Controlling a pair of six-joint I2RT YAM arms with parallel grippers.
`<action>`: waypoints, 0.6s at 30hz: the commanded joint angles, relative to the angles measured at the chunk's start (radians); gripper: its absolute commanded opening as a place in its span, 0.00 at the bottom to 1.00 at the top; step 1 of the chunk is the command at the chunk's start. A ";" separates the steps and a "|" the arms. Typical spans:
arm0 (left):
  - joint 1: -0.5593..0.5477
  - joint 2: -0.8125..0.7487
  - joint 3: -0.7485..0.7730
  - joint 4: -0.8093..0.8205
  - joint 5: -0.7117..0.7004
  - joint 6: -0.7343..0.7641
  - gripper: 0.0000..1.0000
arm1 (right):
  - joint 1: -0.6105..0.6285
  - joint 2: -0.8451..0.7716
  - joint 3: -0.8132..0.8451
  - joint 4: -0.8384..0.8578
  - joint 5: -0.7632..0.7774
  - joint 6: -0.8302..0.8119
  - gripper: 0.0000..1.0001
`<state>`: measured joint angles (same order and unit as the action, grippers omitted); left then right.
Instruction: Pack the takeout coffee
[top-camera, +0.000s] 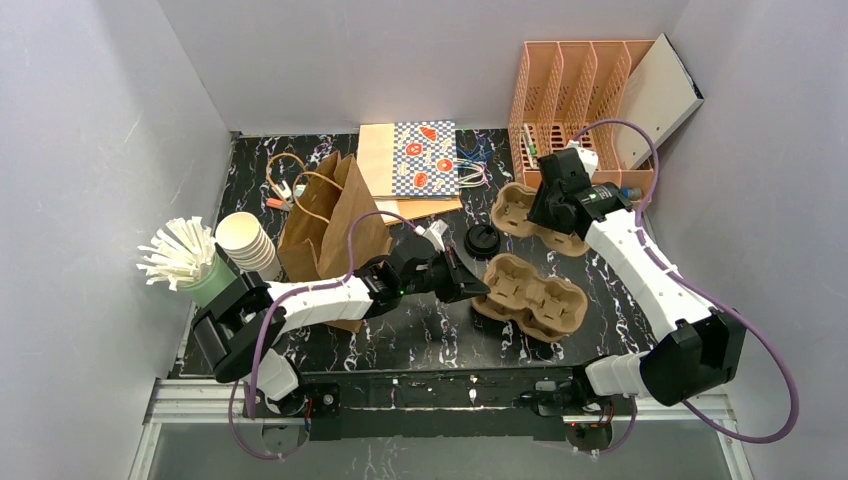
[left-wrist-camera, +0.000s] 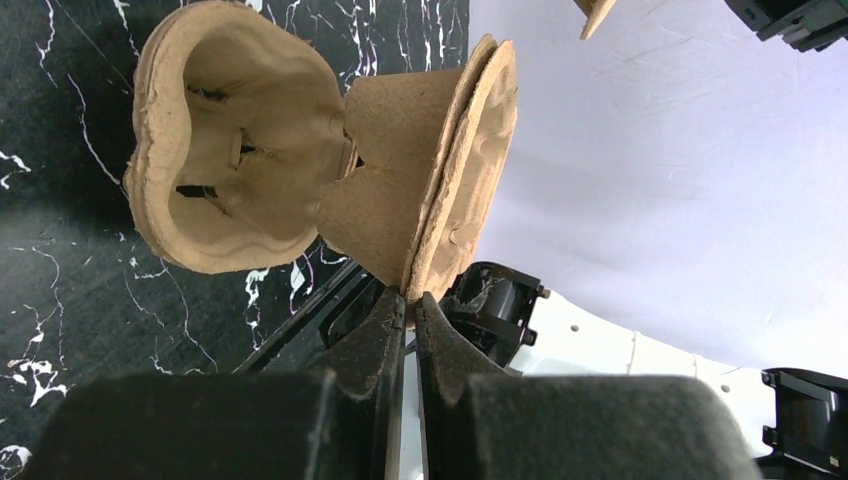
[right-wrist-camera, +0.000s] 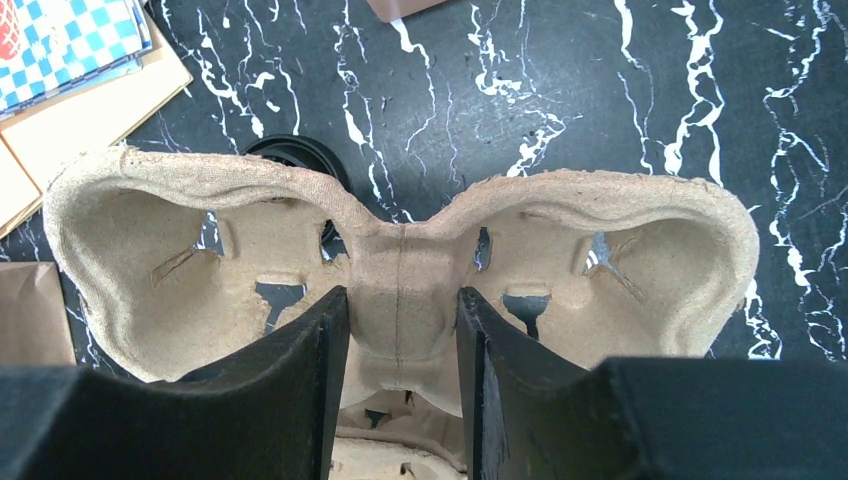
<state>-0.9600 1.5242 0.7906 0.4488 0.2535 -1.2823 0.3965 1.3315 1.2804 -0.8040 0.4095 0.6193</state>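
Left pincer (left-wrist-camera: 410, 297): clenched on the rim of the near carrier (left-wrist-camera: 230, 150), mid-tabletop.
Right pincer (right-wrist-camera: 400, 300): set astride the far carrier (right-wrist-camera: 600, 240), at its middle ridge; grip cannot be told.

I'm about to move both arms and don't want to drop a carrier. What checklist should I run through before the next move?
1. Left gripper shut on near carrier's rim: ok.
2. Right gripper closed on far carrier's centre ridge: cannot tell; fingers straddle it.
3. Black lid clear of both carriers: cannot tell; it lies close between them.
4. Paper bag standing: ok.
5. Lidded coffee cups located: not ok, none in view.
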 joint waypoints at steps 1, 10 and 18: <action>-0.006 -0.043 -0.023 0.000 0.043 -0.009 0.02 | -0.010 -0.018 -0.026 0.047 -0.039 -0.023 0.48; -0.006 -0.033 -0.033 -0.055 -0.002 0.049 0.02 | -0.013 -0.035 -0.050 0.064 -0.058 -0.020 0.48; -0.005 0.053 0.003 -0.081 -0.014 0.127 0.01 | -0.014 -0.048 -0.058 0.065 -0.070 -0.019 0.47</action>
<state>-0.9596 1.5417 0.7601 0.3946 0.2470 -1.2114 0.3866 1.3209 1.2282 -0.7723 0.3458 0.6083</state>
